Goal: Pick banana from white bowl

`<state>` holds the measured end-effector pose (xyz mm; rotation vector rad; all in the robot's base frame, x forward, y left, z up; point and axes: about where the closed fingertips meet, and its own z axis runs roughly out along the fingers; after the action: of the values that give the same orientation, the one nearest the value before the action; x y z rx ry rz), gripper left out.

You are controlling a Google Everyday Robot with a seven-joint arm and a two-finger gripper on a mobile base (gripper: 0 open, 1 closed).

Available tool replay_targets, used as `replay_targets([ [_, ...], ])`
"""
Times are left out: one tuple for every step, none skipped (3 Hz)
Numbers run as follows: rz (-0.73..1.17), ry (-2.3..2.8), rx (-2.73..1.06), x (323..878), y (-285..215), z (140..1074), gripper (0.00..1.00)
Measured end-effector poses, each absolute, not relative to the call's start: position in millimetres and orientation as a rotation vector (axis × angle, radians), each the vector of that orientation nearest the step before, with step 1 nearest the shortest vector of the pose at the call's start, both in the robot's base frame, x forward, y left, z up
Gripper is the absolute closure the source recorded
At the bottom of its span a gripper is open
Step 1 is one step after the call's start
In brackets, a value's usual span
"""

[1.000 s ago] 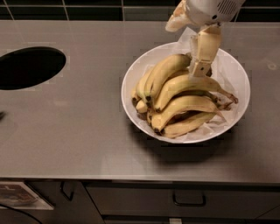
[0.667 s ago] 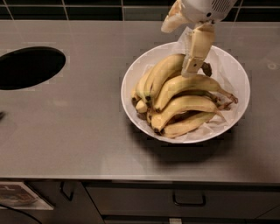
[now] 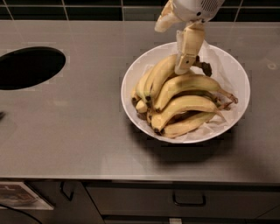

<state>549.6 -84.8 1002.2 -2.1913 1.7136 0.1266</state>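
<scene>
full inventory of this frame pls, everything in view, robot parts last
banana with black lumpy stem: one, yellow, top of the pile, under the pincer
other bananas: about five, yellow with brown marks, piled in the bowl
bowl: one, white, on the counter right of centre
paper: one sheet, white, crinkled, lining the bowl
counter: one, grey, across the frame
hole: one, dark, round, in the counter at left
tiles: a row, dark, along the back wall
handles: two, dark, on the cabinet fronts below the counter
pincer: one, cream-white, over the bowl's far side, pointing down at the top of the pile
</scene>
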Motion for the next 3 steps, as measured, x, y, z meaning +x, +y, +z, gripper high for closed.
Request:
replay_targets([
  [0.154,1.711,-2.197,552.3,-85.9,996.6,0.19],
  [0.185,1.731,-2.194,546.5,-96.1,989.5,0.19],
  [0.208,1.750,-2.196,543.1,-103.0,981.9,0.24],
])
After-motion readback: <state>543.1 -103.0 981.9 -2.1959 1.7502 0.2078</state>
